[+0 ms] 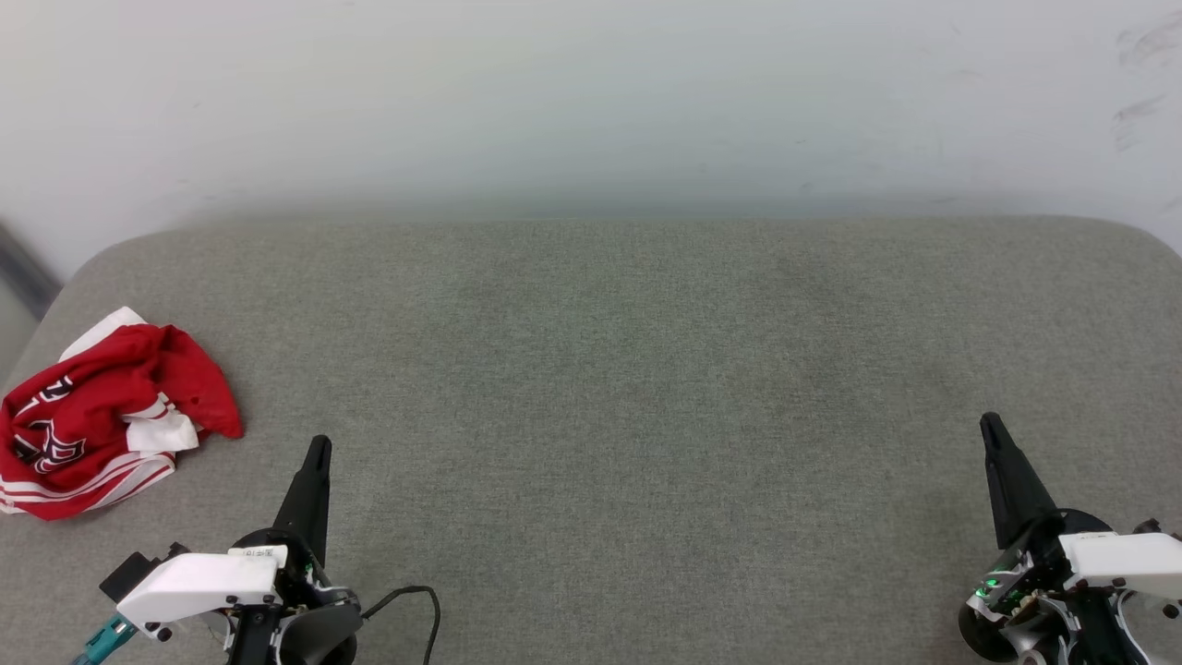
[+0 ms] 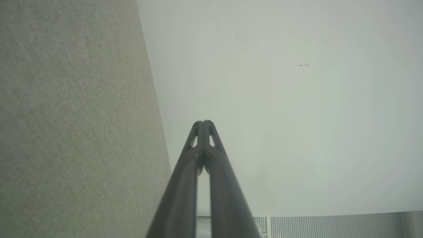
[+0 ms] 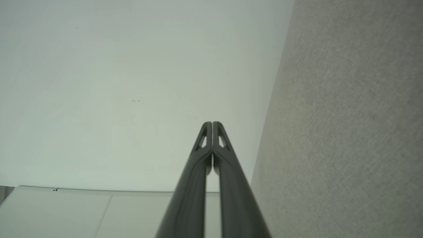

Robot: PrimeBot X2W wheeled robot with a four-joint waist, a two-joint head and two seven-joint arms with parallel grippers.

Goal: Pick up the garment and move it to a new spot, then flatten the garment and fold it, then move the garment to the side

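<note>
The grey cushion (image 1: 646,388) offers wide room, likely for spreading and folding. The garment (image 1: 102,411) lies crumpled at its left edge, not yet picked up. The left gripper (image 1: 319,448) and right gripper (image 1: 991,427) hover at the near edge, jaws pressed together, holding nothing.

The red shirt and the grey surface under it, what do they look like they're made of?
The red shirt looks like thin, soft jersey-type fabric, matte: it crumples into loose folds. The grey surface seems a woven, upholstery-like cloth, matte, with a fine flecked weave; its rounded corners hint at padding.
</note>
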